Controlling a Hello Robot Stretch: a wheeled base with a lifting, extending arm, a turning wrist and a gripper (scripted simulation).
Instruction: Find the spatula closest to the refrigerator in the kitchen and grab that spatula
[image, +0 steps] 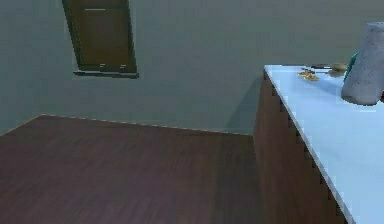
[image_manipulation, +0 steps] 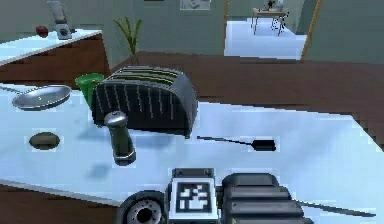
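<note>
Arm side view, nearest first: the gripper (image_manipulation: 150, 211) sits at 6 o'clock on the bottom edge, beside one white marked square (image_manipulation: 196, 197). Its far end is hard to make out, so I cannot tell how the jaws stand or whether it holds anything.

Just beyond, on the pale counter (image_manipulation: 330, 150), one black spatula (image_manipulation: 236, 141) lies flat at 1 o'clock from the gripper. Its long axis runs 9 to 3, with the thin handle toward 9 and the blade toward 3.

One dark shaker (image_manipulation: 120, 136) stands upright at 11 o'clock from the gripper. Behind it is one dark toaster (image_manipulation: 148, 98), at 10 o'clock from the spatula. One green cup (image_manipulation: 88, 85) shows at the toaster's 10 o'clock and one silver pan (image_manipulation: 40, 97) at its 9. Farther out, one plant (image_manipulation: 128, 35) stands at 11 o'clock.

Forward view: the counter is at 3 o'clock, with one grey object (image: 365, 65) at the right edge. One window (image: 100, 38) is on the far wall at 11 o'clock.
</note>
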